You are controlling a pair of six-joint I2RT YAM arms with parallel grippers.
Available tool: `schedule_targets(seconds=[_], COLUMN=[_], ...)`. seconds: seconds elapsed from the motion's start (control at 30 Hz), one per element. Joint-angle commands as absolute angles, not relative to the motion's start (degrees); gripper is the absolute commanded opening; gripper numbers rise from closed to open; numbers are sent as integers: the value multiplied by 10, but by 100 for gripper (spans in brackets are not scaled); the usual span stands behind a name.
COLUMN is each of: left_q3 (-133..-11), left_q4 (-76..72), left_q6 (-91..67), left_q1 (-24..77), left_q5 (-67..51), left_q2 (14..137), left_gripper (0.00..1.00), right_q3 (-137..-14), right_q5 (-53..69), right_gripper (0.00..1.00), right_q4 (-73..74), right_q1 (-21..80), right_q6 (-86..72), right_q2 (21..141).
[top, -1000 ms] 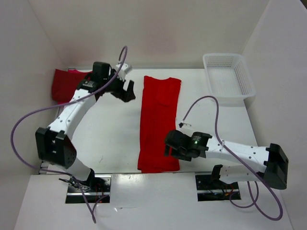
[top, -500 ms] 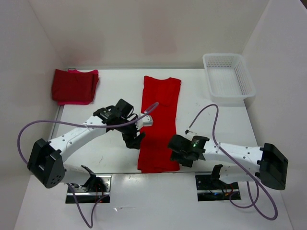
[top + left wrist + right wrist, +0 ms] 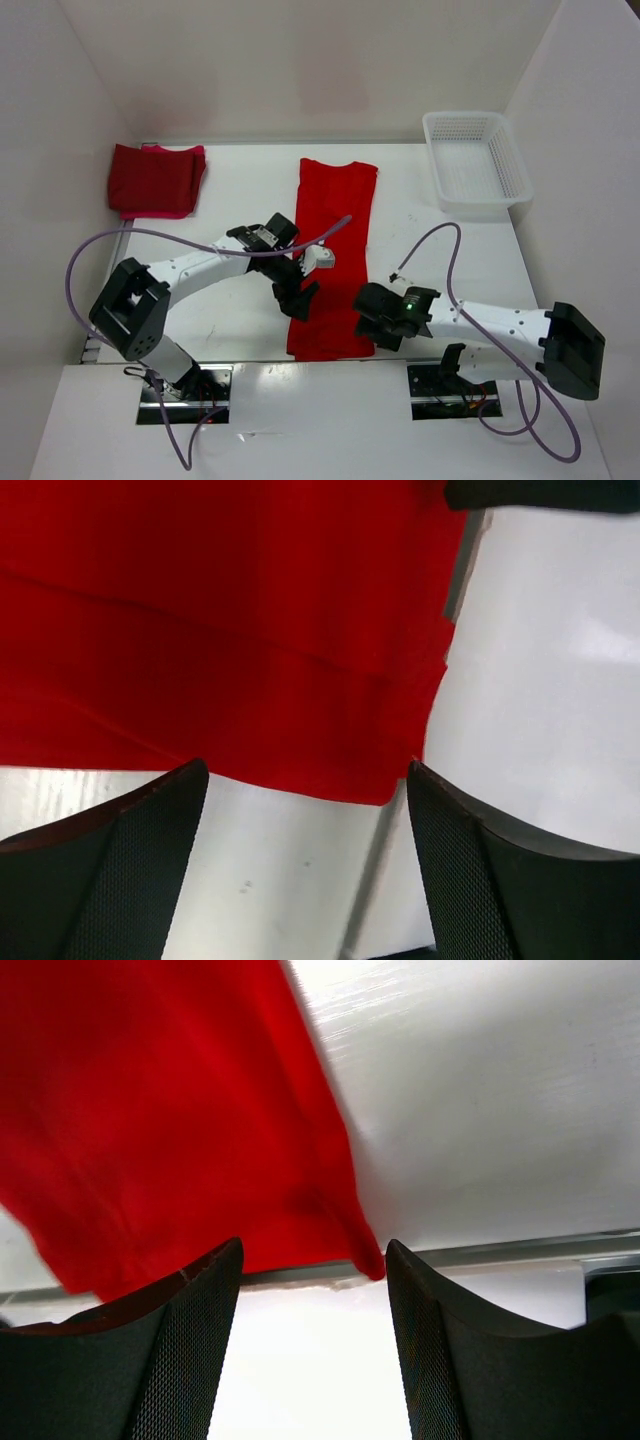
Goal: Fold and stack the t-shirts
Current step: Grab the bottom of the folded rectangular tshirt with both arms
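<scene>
The bright red t-shirt (image 3: pixel 330 230) lies flat on the tabletop (image 3: pixel 230 200). Left jaws stand apart over its near-left corner; right jaws stand apart at its near-right corner.

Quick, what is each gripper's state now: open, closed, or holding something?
Left gripper: open, holding nothing, at the edge of the red shirt.
Right gripper: open, holding nothing, at its near corner.

White mesh basket (image 3: pixel 478 160), far-right corner of table (image 3: pixel 230 200).
</scene>
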State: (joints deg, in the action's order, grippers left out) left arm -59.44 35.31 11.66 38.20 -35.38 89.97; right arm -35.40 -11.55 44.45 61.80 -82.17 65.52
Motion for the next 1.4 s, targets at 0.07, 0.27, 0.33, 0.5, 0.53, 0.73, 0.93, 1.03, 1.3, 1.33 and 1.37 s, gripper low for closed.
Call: schedule_targets(seconds=[0.07, 0.27, 0.33, 0.5, 0.53, 0.73, 0.93, 1.03, 1.3, 1.33, 1.37], left_q3=[-613, -525, -489, -321, -264, -226, -211, -211, -294, -307, -312], left_q4=[357, 338, 371, 388, 361, 419, 405, 384, 335, 322, 289], left_q6=[367, 673, 748, 988, 988, 1067, 1112, 1112, 1027, 1013, 985], left_q1=[393, 393, 403, 445, 453, 465, 485, 518, 555, 555, 555], left_q5=[-314, -176, -184, -245, -250, -278, -273, -294, -338, -338, -333], left_q2=[868, 705, 618, 346, 258, 218, 284, 321, 559, 577, 606], left_gripper=[85, 85, 85, 84, 81, 76, 76, 76, 76, 76, 76], right_q3=[-343, -332, -325, -294, -287, -287, -322, -335, -354, -354, -354], right_q5=[-139, -150, -156, -150, -145, -134, -134, -128, -123, -123, -117], right_gripper=[64, 64, 64, 64, 64, 64, 64, 64, 64, 64, 64], right_q4=[425, 441, 441, 434, 434, 434, 434, 428, 416, 411, 410], right_q1=[613, 582, 576, 570, 563, 558, 558, 558, 548, 540, 540], right_q6=[-831, -811, -811, -822, -822, -820, -802, -788, -764, -764, -757], right_q2=[600, 520, 482, 406, 398, 462, 603, 652, 712, 712, 712])
